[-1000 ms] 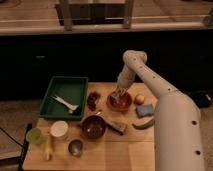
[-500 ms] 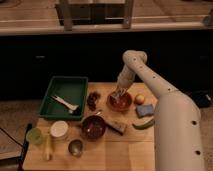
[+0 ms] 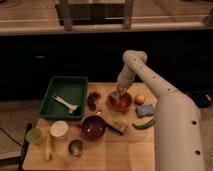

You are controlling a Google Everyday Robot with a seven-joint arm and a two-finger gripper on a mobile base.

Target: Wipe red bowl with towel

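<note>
A red bowl [image 3: 120, 102] sits on the wooden table [image 3: 120, 150] at the back, right of centre. My gripper [image 3: 118, 95] reaches down from the white arm [image 3: 150, 82] over this bowl and holds a small pale towel [image 3: 117, 97] above it. A second, darker bowl [image 3: 93, 127] stands nearer the front, apart from the gripper.
A green tray [image 3: 65, 97] with a white utensil [image 3: 65, 103] stands at the left. Near the bowls lie a dark object [image 3: 93, 99], an orange fruit [image 3: 140, 99], a blue sponge [image 3: 145, 110], a green vegetable [image 3: 144, 124], a white cup [image 3: 59, 130], a green cup [image 3: 34, 136] and a metal cup [image 3: 75, 147].
</note>
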